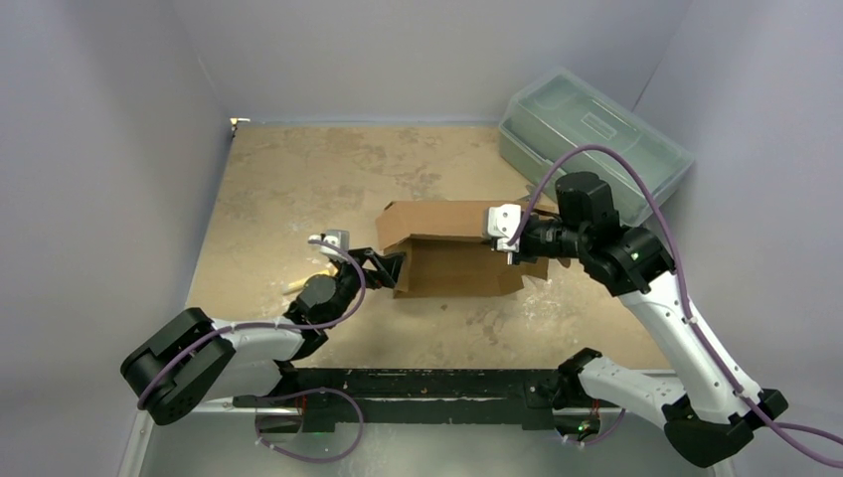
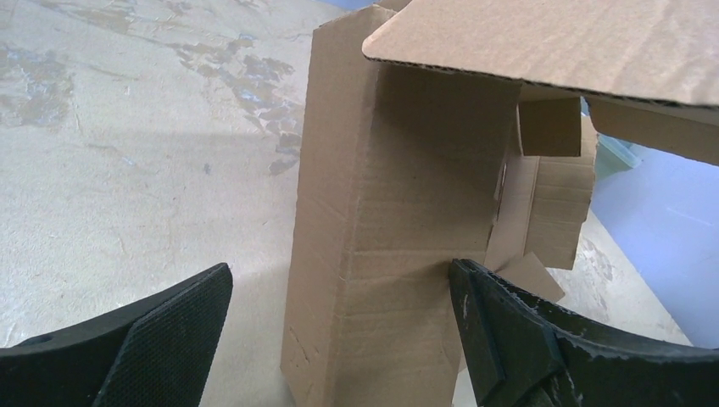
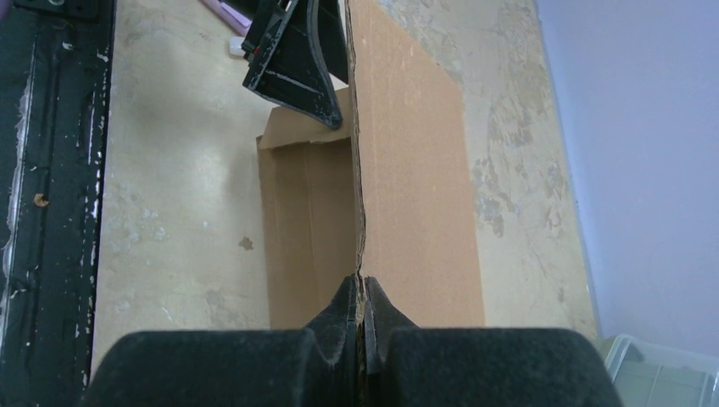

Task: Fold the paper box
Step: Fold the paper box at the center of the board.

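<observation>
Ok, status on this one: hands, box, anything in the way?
Left hand open at left end of paper box. Right hand shut on its raised panel's edge. Box partly folded. Plastic toolbox far right, not in the way.

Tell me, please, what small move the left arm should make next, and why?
Probably close the left claw: it stands open astride an upright wall of the paper box, while the right claw, shut on another edge of the cardboard, steadies it.

Soft, even overhead light; mild blur.
</observation>
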{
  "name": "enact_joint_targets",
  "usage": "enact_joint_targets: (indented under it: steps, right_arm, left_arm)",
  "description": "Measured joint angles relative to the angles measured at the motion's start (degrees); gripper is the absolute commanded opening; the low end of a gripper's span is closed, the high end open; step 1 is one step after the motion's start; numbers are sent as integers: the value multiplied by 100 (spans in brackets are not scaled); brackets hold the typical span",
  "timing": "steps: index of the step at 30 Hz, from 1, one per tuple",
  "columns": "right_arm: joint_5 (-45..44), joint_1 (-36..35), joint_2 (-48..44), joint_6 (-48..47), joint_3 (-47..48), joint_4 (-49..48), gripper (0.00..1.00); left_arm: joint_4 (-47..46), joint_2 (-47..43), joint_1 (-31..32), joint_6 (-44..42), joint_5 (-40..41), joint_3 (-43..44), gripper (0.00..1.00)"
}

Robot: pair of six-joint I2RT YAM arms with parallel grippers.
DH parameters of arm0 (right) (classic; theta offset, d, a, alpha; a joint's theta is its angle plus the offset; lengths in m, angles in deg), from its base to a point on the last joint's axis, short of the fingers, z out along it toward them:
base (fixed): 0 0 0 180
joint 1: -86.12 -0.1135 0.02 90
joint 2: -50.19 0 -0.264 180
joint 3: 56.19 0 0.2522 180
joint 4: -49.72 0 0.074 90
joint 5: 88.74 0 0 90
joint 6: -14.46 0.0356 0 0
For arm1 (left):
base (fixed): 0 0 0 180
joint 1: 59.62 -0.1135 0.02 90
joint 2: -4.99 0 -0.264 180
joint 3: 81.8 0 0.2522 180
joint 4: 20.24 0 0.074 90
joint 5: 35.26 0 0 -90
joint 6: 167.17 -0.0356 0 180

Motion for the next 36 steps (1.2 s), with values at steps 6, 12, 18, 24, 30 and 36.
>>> enact_joint_targets:
  steps: [6,12,18,24,30,36]
  right_arm:
    - [-4,0,94,181,0,-149,0]
    - [11,-33,179,304,-2,-190,0]
    - [-35,-85,210,396,-9,-286,0]
    - [-35,-101,210,472,-9,-428,0]
    - [-39,-107,212,527,-9,-483,0]
    - [-79,-116,212,560,-9,-531,0]
  left_arm:
    - [437,94,57,48,140,221,97]
    - [887,367,146,164,420,588,89]
    - [1449,188,319,321,859,774,95]
    - [1937,-363,354,352,1038,774,98]
    - [2284,-439,365,426,1010,774,99]
    - [2452,-638,365,492,894,774,99]
